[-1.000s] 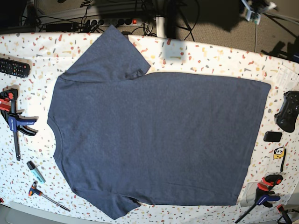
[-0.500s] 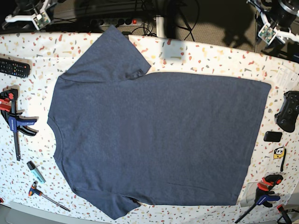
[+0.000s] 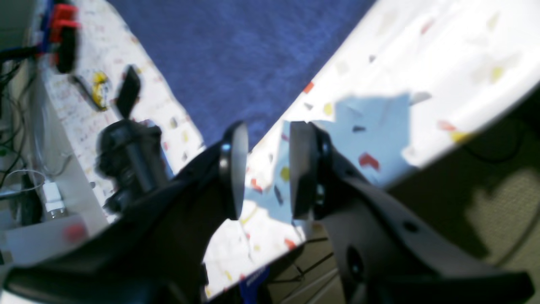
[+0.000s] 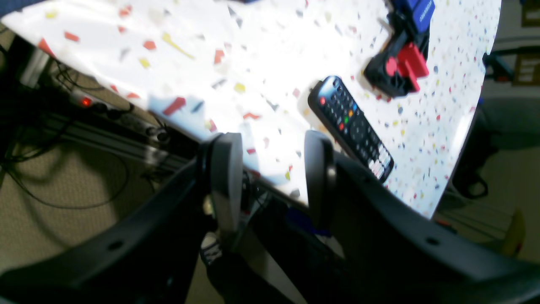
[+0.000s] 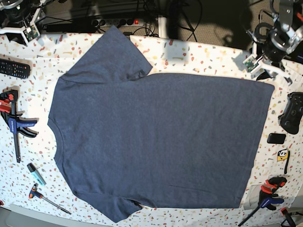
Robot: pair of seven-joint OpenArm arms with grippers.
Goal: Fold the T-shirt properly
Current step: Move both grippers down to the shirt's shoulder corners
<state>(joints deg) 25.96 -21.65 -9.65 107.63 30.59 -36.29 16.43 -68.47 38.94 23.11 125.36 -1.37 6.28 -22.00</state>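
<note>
The T-shirt [image 5: 156, 137] lies spread flat on the speckled table [image 5: 203, 59], plain dark navy side up, collar at the left and hem at the right. In the base view my left arm [image 5: 273, 41] hangs over the back right of the table, close to the shirt's far hem corner. Its gripper [image 3: 268, 169] is open and empty above the table's edge, with the T-shirt [image 3: 236, 63] just beyond it. My right arm [image 5: 19, 19] is at the back left corner. That gripper [image 4: 272, 177] is open too, empty, above the table's edge beside a remote.
A black remote [image 5: 14, 68] and a red-and-blue clamp [image 5: 14, 124] lie at the left. A highlighter [image 5: 36, 173] and a screwdriver [image 5: 47, 199] lie front left. A game controller [image 5: 291, 112], a small black block [image 5: 276, 138] and another clamp [image 5: 267, 197] sit at the right.
My left arm moved up and inward from the back right toward the shirt's hem corner, and its jaws widened. My right arm came into view at the back left and then shifted left.
</note>
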